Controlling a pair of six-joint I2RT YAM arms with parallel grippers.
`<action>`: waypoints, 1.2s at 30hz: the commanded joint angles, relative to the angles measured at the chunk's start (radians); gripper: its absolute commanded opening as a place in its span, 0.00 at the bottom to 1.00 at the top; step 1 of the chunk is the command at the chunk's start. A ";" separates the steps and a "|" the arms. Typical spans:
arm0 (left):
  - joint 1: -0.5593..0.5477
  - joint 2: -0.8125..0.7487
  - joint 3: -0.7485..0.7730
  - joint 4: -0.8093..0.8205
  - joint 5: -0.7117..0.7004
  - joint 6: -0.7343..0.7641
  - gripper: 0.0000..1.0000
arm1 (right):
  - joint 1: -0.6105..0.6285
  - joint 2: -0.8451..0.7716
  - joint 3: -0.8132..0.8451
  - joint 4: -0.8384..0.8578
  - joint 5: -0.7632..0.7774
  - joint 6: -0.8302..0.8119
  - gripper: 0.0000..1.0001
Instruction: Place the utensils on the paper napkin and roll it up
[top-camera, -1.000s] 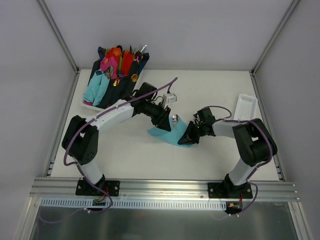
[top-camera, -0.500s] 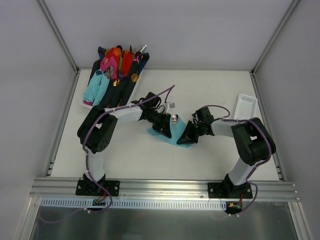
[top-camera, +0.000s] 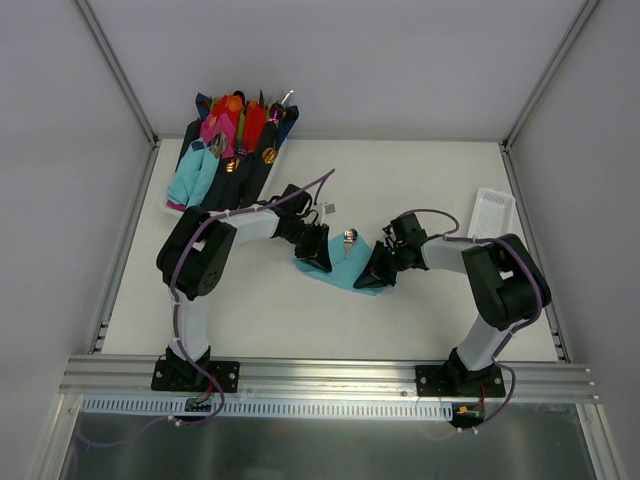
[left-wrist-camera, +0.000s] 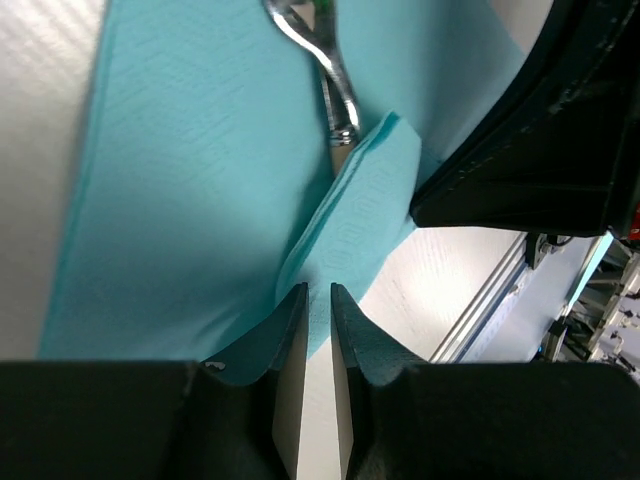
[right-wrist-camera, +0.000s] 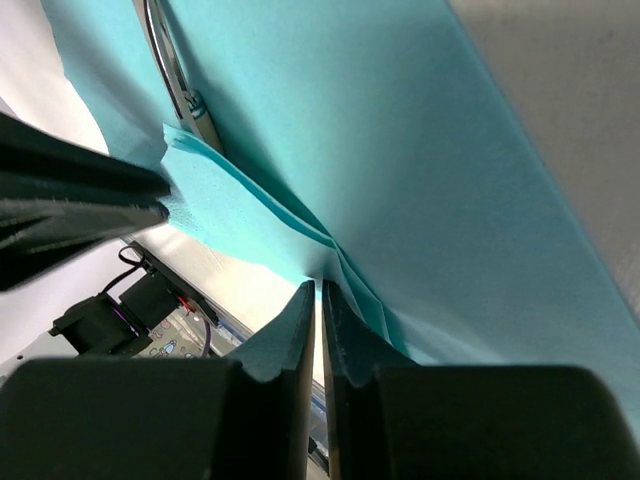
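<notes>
White desk (top-camera: 250, 310) with the teal paper napkin (top-camera: 345, 270) lying flat about mid-desk, between the two arms. Its near edge is folded up into a raised flap. The right end effector (right-wrist-camera: 320, 283) is squeezed nearly closed, pinching that flap. The left end effector (left-wrist-camera: 318, 290) is down to a slim gap with the flap right at its tips, though I can't tell if it actually grips. The shiny utensils (left-wrist-camera: 335, 85) sit on the napkin, handle ends tucked under the fold.

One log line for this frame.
stage: roll start | left fingers: slightly apart at paper napkin edge | right fingers: shut on same edge | utensil: on napkin beside fold
</notes>
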 joint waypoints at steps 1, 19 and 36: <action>0.011 -0.028 -0.022 0.005 -0.018 -0.001 0.15 | 0.003 0.020 0.024 -0.040 0.027 -0.032 0.09; 0.010 -0.204 -0.048 0.039 0.106 -0.007 0.21 | -0.003 0.017 0.029 -0.063 0.027 -0.055 0.07; -0.027 -0.051 -0.039 0.039 0.097 -0.072 0.21 | -0.008 0.023 0.030 -0.069 0.021 -0.060 0.07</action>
